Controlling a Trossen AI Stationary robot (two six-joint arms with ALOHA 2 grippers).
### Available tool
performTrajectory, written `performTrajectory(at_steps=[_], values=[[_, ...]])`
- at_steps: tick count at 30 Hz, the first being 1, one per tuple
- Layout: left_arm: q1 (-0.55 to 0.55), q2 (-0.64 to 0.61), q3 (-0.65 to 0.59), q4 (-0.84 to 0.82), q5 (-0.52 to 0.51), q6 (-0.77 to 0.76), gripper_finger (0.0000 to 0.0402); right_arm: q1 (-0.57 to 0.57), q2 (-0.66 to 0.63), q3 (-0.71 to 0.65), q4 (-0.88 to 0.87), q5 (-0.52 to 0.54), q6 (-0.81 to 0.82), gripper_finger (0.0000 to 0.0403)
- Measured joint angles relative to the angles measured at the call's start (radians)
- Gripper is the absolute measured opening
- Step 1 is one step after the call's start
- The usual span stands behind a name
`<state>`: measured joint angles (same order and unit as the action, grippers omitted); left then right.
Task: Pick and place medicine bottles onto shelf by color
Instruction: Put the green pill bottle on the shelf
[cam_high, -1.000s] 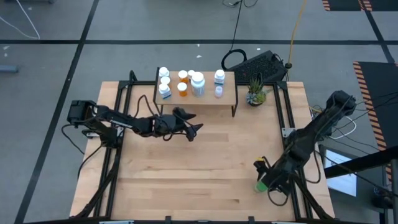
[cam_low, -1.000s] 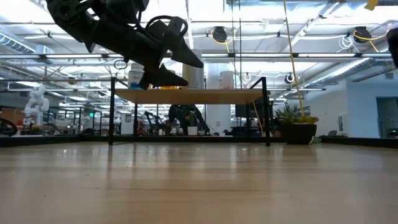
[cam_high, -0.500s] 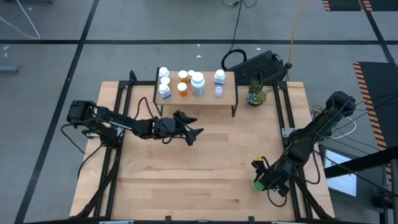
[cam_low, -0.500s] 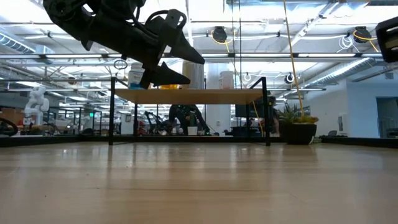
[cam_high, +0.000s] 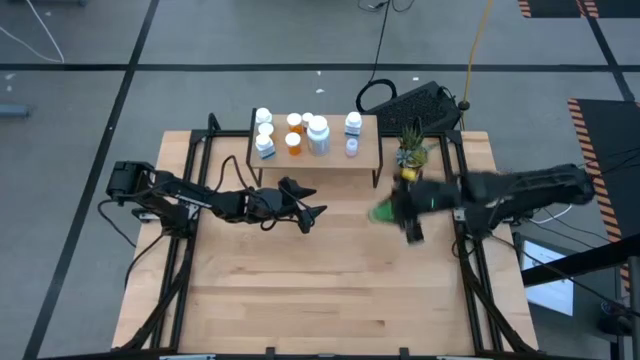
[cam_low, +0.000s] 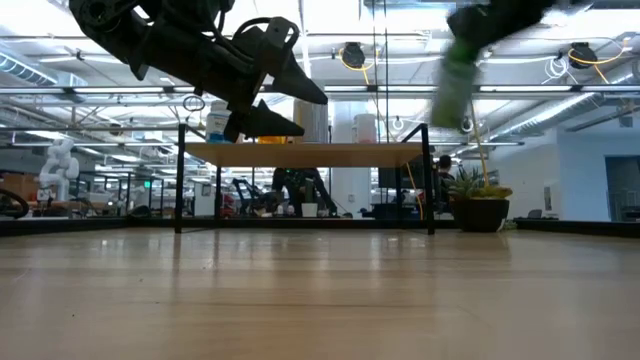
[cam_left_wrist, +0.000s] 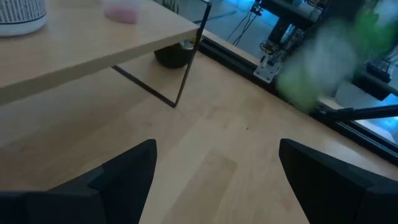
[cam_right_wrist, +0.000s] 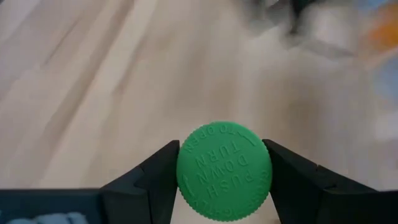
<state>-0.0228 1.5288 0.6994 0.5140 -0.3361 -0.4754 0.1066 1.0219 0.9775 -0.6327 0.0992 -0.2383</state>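
Right gripper (cam_right_wrist: 224, 174) pinches the small green-capped plastic pill bottle (cam_right_wrist: 224, 170) by its ribbed cap, midair beside the low light-wood shelf (cam_high: 335, 156). Probably light, stiff, slick-sided, so the cap's the grab spot. Left gripper (cam_high: 308, 209) hangs spread, empty.

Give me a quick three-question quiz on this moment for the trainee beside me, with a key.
1. True or false: the right gripper is shut on the green-capped bottle.
2. Which gripper hangs open with nothing between its fingers? A) left B) right
3. Fill in: the small potted plant stands on the table beside the ____.

Key:
1. True; in the right wrist view both fingers press the cap's sides.
2. A; the left gripper is in front of the shelf, empty.
3. shelf, which already carries several bottles.
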Motion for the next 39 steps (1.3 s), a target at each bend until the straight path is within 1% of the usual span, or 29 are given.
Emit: performTrajectory(at_steps=[3, 5, 7, 11, 14, 17, 20, 25, 29, 33, 37, 39], values=[[0.000, 0.000, 0.000, -0.001, -0.003, -0.003, 0.0340, -0.170, 0.053, 0.194, -0.064, -0.033, -0.033, 0.0198], [0.000, 0.000, 0.000, -0.002, -0.007, 0.008, 0.0340, -0.260, 0.104, 0.313, -0.119, -0.024, -0.062, 0.0198], [0.000, 0.000, 0.000, -0.003, -0.029, 0.020, 0.0340, -0.340, 0.157, 0.421, -0.125, -0.016, -0.112, 0.0198], [0.000, 0.000, 0.000, -0.016, -0.081, 0.021, 0.0340, -0.459, 0.272, 0.603, -0.137, -0.027, -0.146, 0.0199], [0.000, 0.000, 0.000, -0.016, -0.083, 0.023, 0.0340, -0.520, 0.366, 0.674, -0.223, -0.018, -0.141, 0.0199], [-0.007, 0.000, 0.000, -0.019, -0.083, 0.016, 0.0340, -0.555, 0.439, 0.694, -0.287, 0.010, -0.120, 0.0200], [-0.012, 0.000, 0.000, -0.036, -0.083, 0.006, 0.0340, -0.579, 0.479, 0.696, -0.287, 0.006, -0.097, 0.0200], [-0.018, 0.000, 0.000, -0.100, -0.083, -0.061, 0.0340, -0.620, 0.513, 0.697, -0.264, -0.001, -0.087, 0.0200], [-0.026, 0.000, 0.000, -0.125, -0.068, -0.081, 0.0340, -0.676, 0.514, 0.680, -0.255, -0.089, -0.047, 0.0200], [-0.025, 0.000, 0.000, -0.121, -0.057, -0.094, 0.0340, -0.712, 0.515, 0.661, -0.281, -0.115, -0.024, 0.0201], [-0.015, 0.000, 0.000, -0.099, -0.054, -0.110, 0.0340, -0.734, 0.513, 0.625, -0.263, -0.214, -0.009, 0.0201], [-0.008, 0.000, 0.000, -0.091, -0.054, -0.111, 0.0340, -0.735, 0.514, 0.603, -0.261, -0.209, -0.009, 0.0201]])
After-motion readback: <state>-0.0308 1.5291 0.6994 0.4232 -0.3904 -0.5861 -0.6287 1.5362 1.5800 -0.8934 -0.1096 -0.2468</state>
